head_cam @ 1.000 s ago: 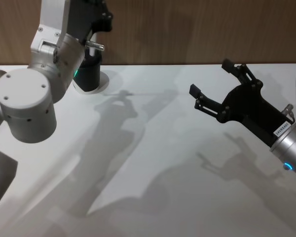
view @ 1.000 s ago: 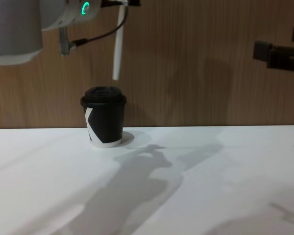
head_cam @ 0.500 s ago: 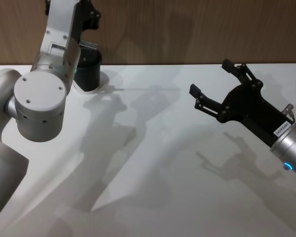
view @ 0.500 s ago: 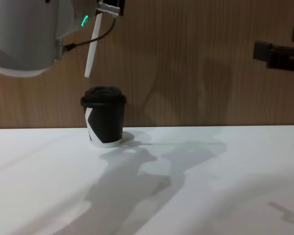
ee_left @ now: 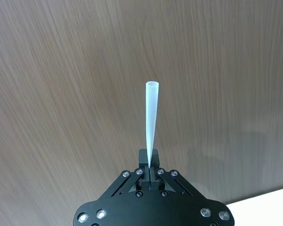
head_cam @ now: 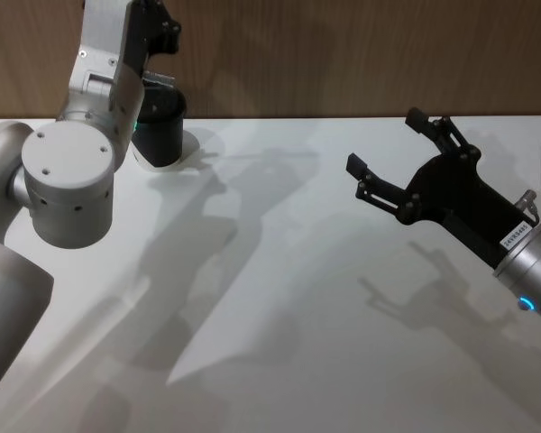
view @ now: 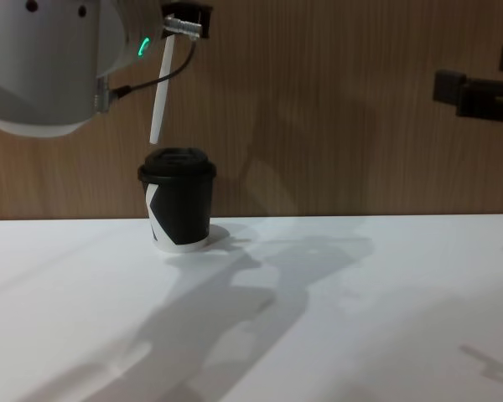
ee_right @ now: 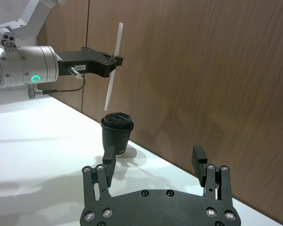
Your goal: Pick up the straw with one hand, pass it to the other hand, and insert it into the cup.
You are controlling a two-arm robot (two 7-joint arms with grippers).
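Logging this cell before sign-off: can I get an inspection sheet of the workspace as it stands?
Surface: white table, bare apart from shadows.
Job's things: straw held tilted in the air, lower end just above the lid, not inserted; cup upright at the table's far left, lid on.
Clutter: nothing seen.
Grippers: left gripper shut on the straw above the cup; right gripper open, holding nothing, hovering over the table's right side.
Cables: thin black cable looping by the left wrist, above the cup.
Surroundings: wood-panel wall behind the table.
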